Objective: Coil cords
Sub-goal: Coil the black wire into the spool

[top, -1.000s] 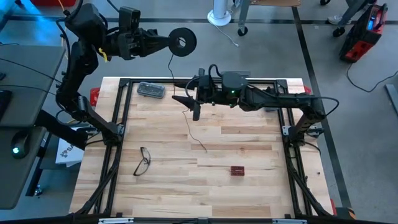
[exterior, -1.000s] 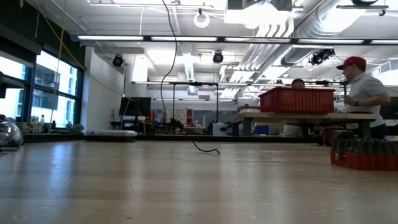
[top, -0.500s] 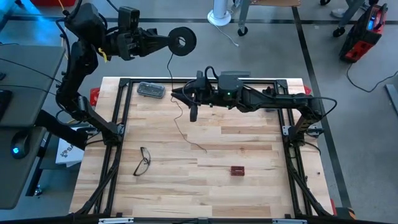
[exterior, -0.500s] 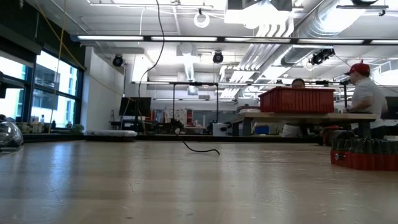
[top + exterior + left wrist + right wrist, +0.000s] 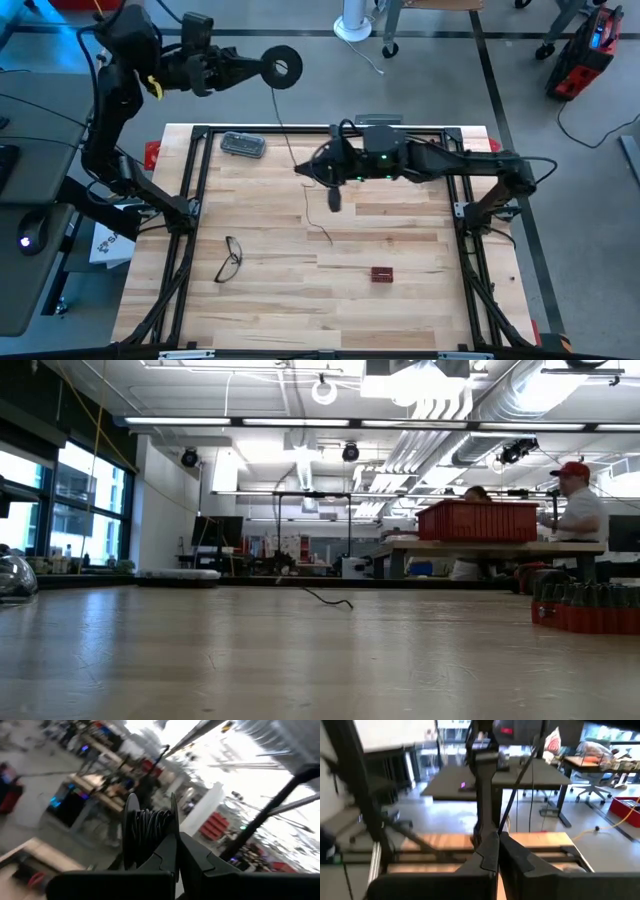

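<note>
The left gripper point(image 5: 258, 67) was clamped on the black reel point(image 5: 281, 67), held beyond the tabletop's point(image 5: 400, 250) far edge at about eleven o'clock. The thin wire point(image 5: 291, 150) ran from the reel down to the right gripper point(image 5: 303, 169), pinched shut on it near twelve o'clock, and its loose end point(image 5: 330, 599) lay curled toward the tabletop's middle.

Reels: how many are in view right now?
1. The reel is clamped in the left pincer, held up beyond the table's far-left corner. None shows on the table.
</note>
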